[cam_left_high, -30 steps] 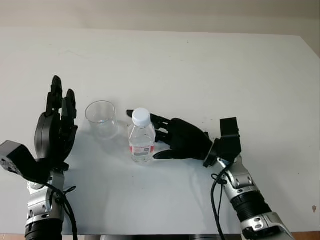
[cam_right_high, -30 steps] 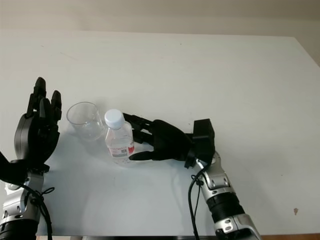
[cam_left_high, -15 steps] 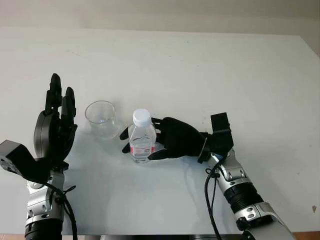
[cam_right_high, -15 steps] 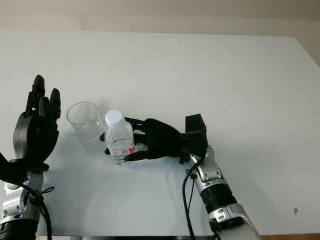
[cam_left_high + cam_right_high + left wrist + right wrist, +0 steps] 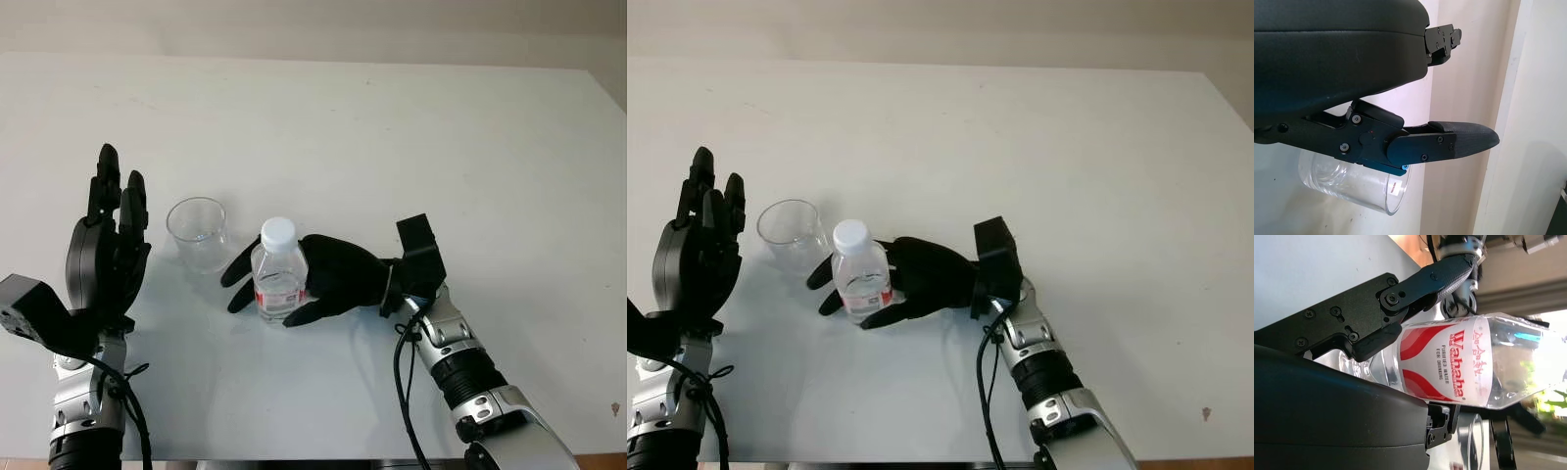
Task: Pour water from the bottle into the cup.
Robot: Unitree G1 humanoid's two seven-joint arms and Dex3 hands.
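Left eye view: right robot hand [image 5: 294,284] reaches in from the lower right and is wrapped around the bottle [image 5: 278,279], fingers [image 5: 235,270] curled past its far side, thumb on the near side. Right wrist view confirms it: black fingers [image 5: 1415,289] close over the red-and-white label, palm shell pressed against the bottle [image 5: 1459,364].

Bottle stands upright on the white table [image 5: 411,137], long axis vertical, white cap [image 5: 278,231] on and pointing up. Base seems to touch the table. Sits near the middle of the table's front half.

Cup [image 5: 198,233], clear plastic, stands upright just beside the bottle on the left side, mouth up. Fingertips of the right robot hand lie between bottle and cup, close to the cup wall; contact cannot be told.

Left robot hand [image 5: 108,245] is open, raised upright at the left, just beside the cup, holding nothing. Left wrist view shows the cup [image 5: 1352,183] right next to that hand's thumb [image 5: 1449,142].
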